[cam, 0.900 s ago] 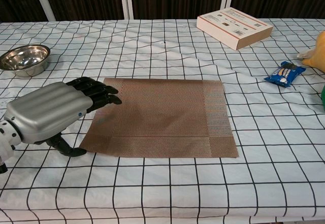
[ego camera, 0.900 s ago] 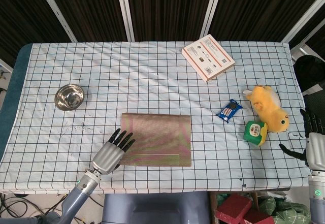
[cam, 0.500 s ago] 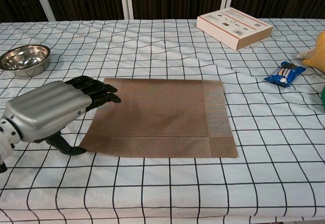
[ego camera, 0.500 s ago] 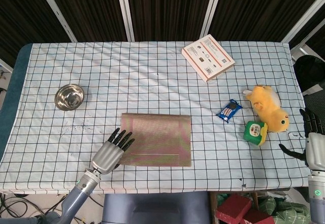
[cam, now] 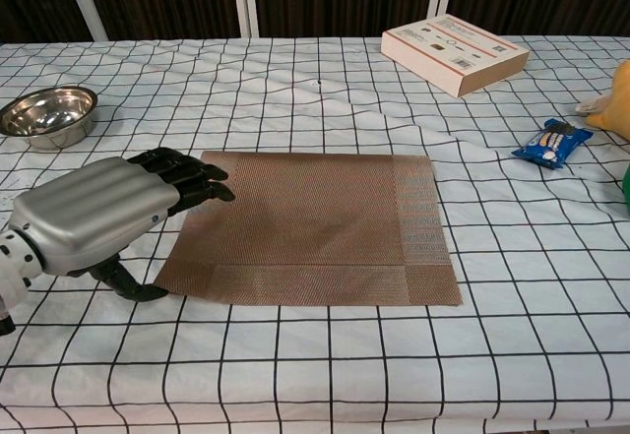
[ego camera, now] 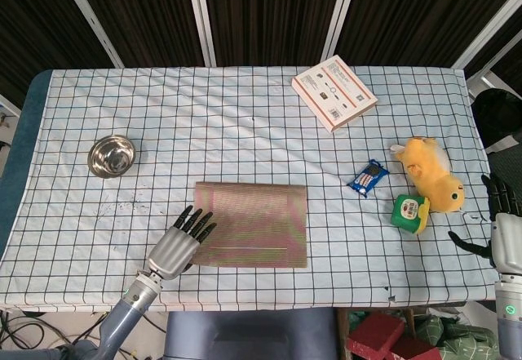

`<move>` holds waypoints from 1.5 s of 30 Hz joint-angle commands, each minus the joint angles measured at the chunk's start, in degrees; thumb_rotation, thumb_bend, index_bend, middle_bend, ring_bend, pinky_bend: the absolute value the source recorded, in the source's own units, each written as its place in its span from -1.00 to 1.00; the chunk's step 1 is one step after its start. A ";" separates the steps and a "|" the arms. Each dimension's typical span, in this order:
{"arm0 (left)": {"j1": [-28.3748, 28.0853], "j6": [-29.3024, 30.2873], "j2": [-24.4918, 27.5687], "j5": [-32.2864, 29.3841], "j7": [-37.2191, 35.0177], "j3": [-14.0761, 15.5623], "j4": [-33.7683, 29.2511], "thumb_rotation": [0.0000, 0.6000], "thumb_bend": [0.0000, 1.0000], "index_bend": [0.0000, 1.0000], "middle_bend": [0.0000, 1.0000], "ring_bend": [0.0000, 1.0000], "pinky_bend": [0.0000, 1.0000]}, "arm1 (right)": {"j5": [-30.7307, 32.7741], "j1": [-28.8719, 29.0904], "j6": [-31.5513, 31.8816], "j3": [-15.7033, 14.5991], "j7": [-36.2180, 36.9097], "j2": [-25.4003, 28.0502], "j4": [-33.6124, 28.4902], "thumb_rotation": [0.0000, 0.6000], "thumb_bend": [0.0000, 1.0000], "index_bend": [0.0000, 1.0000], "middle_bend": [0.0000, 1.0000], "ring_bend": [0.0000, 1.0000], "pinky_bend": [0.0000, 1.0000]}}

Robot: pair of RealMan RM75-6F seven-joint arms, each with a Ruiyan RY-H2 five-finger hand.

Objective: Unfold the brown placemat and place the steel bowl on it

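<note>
Checked tablecloth [ego camera: 245, 131] fills the frame under dark slatted panels, and the brown placemat [ego camera: 253, 224] lies flat at lower centre. Left hand [cam: 94, 213] sits at its left edge, fingers [cam: 192, 180] extended and slightly apart, tips just over the mat's border, thumb low beside the near corner, gripping nothing. Steel bowl [ego camera: 112, 155] waits well apart, upper left of the mat. Right hand [ego camera: 503, 242] hovers at the lower right edge, fingers spread, empty.
</note>
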 commanded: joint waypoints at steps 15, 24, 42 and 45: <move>-0.04 0.04 -0.25 1.11 -1.43 0.53 0.68 1.00 -0.31 -0.13 -0.72 -1.00 -0.90 | 0.26 0.02 -0.23 0.01 -0.09 0.10 -0.19 1.00 -0.97 -1.00 -1.00 -1.00 -0.68; -0.05 0.36 -0.21 1.81 -2.03 0.54 0.97 1.00 -0.23 -0.10 -0.69 -0.99 -0.86 | 0.26 0.03 -0.30 0.01 0.03 0.15 -0.27 1.00 -0.97 -1.00 -1.00 -1.00 -0.68; 0.04 0.86 -0.53 3.11 -3.55 0.60 1.34 1.00 -0.23 0.16 -0.66 -0.99 -0.86 | 0.31 0.03 -0.41 -0.01 0.19 0.23 -0.40 1.00 -0.97 -1.00 -1.00 -1.00 -0.68; 0.03 0.93 -0.43 3.13 -3.67 0.47 1.18 1.00 -0.21 0.18 -0.66 -0.99 -0.86 | 0.30 0.02 -0.41 -0.03 0.20 0.26 -0.43 1.00 -0.97 -1.00 -1.00 -1.00 -0.68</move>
